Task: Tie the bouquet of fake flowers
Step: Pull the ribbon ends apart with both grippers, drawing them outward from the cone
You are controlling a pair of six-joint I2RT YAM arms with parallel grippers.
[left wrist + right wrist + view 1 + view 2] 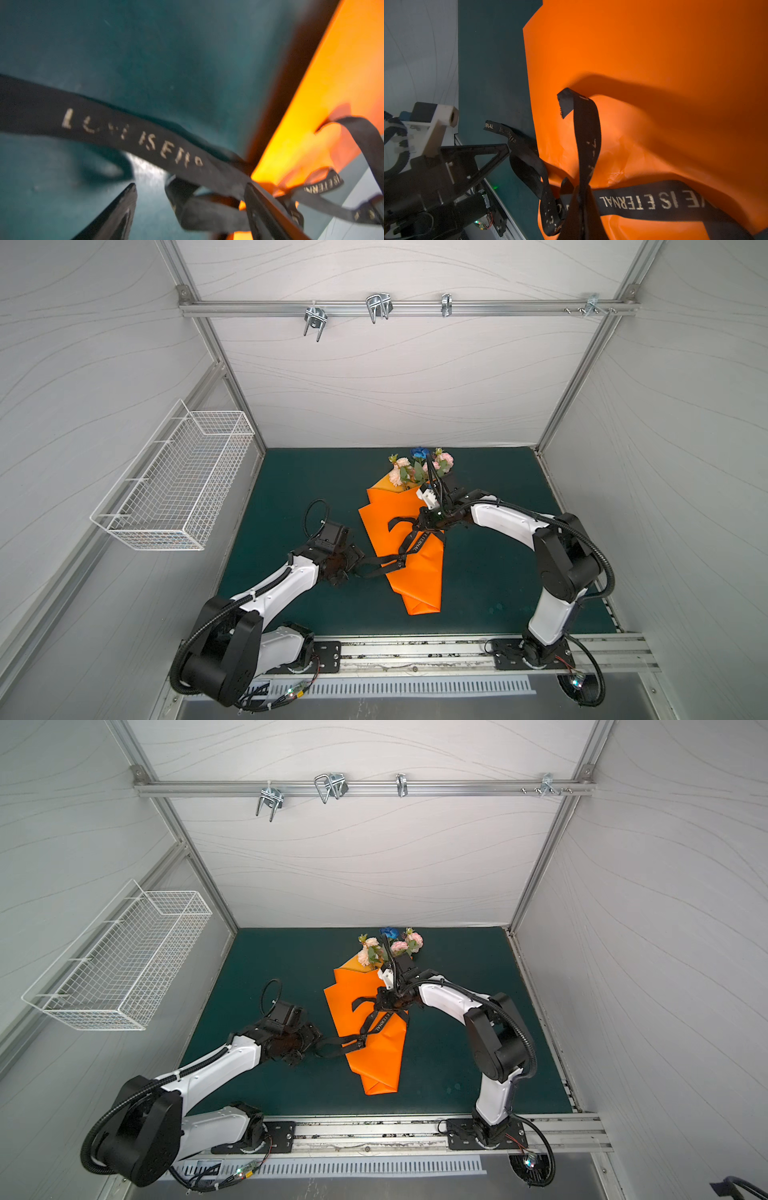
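Green worktop [291, 472], centre: ribbon [409, 541] crossed over bouquet [415, 466]; right hand [419, 523] pinches ribbon, left hand [352, 568] open; knot appears unfinished.

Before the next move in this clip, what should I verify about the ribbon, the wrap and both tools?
1. Grip of right tool on black ribbon at its crossing: ok, shut on it.
2. Opening of left tool: ok, fingers stand apart.
3. Ribbon free of left tool: cannot tell; strands run between its fingers.
4. Ribbon lies across orange wrapping paper: ok.
5. Knot drawn tight: not ok; loops look slack.
6. The bouquet of fake flowers shows at the paper's far end: ok.
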